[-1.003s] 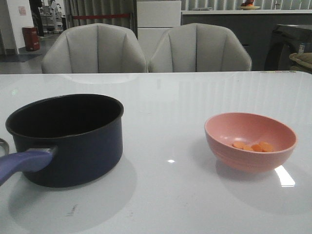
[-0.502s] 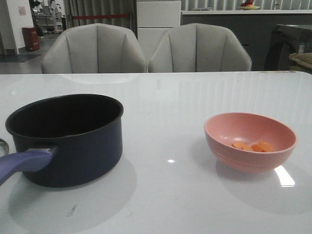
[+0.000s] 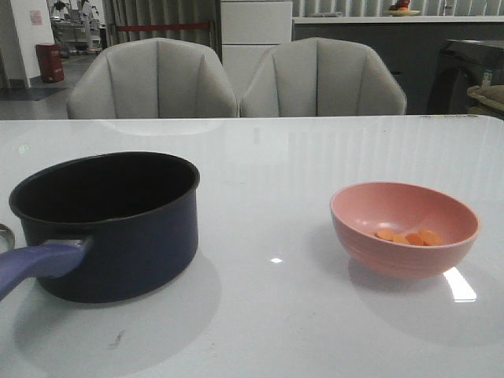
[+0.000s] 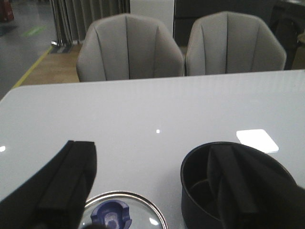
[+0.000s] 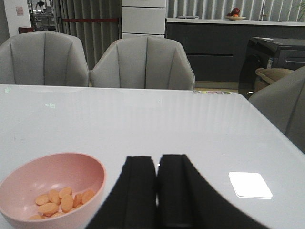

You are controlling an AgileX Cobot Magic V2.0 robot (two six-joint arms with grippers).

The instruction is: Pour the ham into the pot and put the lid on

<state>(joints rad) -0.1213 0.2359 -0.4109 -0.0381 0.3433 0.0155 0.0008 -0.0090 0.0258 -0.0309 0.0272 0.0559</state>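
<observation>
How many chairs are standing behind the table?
2. One chair stands behind the far edge of the table on the left, the other chair beside it on the right. More may stand out of view.

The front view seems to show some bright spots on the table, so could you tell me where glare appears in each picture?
Front view: a bright patch on the table by the bowl, plus a small dot at centre. Left wrist view: a bright square beyond the pot. Right wrist view: a bright square beside the shut right gripper.
</observation>
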